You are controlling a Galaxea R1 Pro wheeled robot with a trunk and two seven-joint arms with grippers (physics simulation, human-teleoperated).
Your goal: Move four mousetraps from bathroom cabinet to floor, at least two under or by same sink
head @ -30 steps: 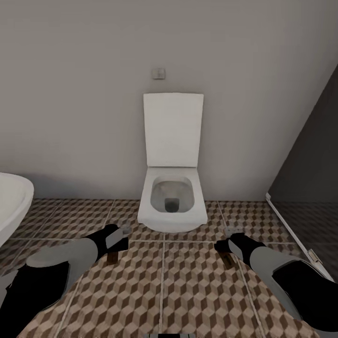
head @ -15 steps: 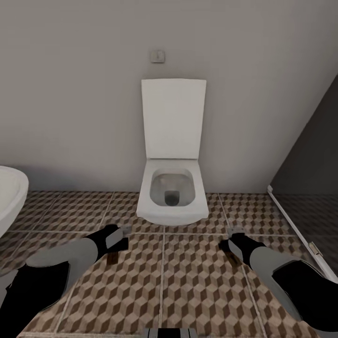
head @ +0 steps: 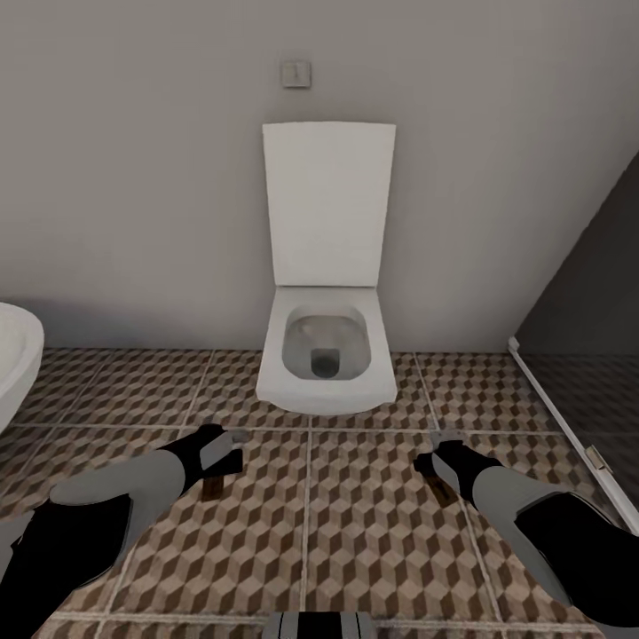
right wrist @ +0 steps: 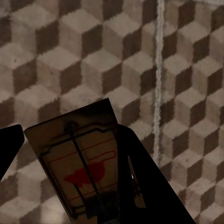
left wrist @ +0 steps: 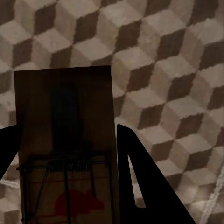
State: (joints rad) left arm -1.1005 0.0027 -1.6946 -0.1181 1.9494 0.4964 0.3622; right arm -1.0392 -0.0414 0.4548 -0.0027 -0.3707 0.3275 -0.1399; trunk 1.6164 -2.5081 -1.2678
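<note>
Both arms hang low over the bathroom floor [head: 355,532] with its brown and cream cube tiles. My left gripper [head: 218,470] is shut on a mousetrap [head: 212,488], a small dark-brown slab. In the left wrist view this mousetrap [left wrist: 65,140] sits between the black fingers [left wrist: 140,186], its wire spring and red mouse print facing the camera. My right gripper [head: 431,475] is shut on a second mousetrap [head: 436,493]. The right wrist view shows that mousetrap [right wrist: 79,158] tilted between the fingers [right wrist: 140,186], above the tiles. The cabinet is out of view.
A square white toilet [head: 327,364] with its lid up stands against the grey wall straight ahead. A white sink's rim [head: 13,364] curves in at the left. A dark glass panel with a white bottom rail [head: 559,417] runs along the right.
The whole view has shifted: the toilet now looks larger and its lid reaches higher, so the camera moved closer. Both arms keep their places in the view, each still holding its mousetrap.
</note>
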